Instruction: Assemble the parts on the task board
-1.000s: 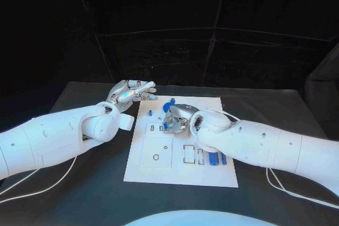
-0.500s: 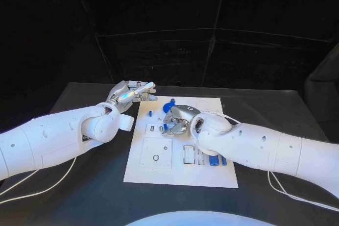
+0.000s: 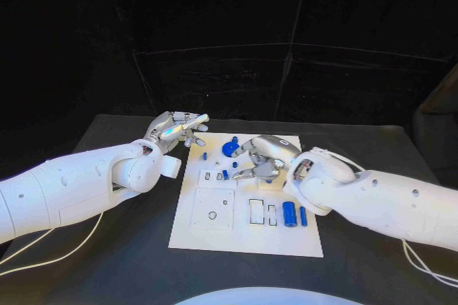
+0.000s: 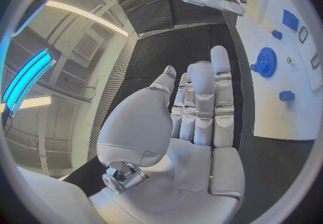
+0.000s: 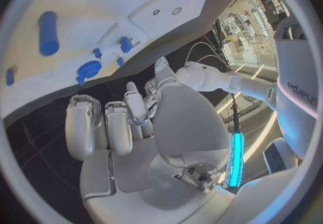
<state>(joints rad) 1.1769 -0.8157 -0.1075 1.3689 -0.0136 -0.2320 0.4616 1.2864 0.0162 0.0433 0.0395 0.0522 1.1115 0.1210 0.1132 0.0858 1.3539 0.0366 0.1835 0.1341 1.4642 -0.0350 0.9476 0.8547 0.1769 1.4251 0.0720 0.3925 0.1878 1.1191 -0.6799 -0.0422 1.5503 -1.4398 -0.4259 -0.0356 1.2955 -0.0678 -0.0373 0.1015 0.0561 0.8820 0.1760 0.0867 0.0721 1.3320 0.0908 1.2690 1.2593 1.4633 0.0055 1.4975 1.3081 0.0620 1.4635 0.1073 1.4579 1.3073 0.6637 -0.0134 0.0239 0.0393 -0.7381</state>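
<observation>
On the black table (image 3: 114,130) the white task board (image 3: 286,235) carries small blue parts (image 3: 288,213); both hands hold nothing, fingers loosely spread.

From the head we look down on the black table (image 3: 114,252) and the white rectangular task board (image 3: 243,235). Each wrist camera sits close behind its own robot hand, sharing that board (image 4: 282,111) (image 5: 74,3) with the head view.

1 white board (image 3: 243,235), 2 hands, 1 blue gear (image 3: 230,148), 2 blue cylinders lower right, approx 4 small blue pegs mid-frame.
</observation>
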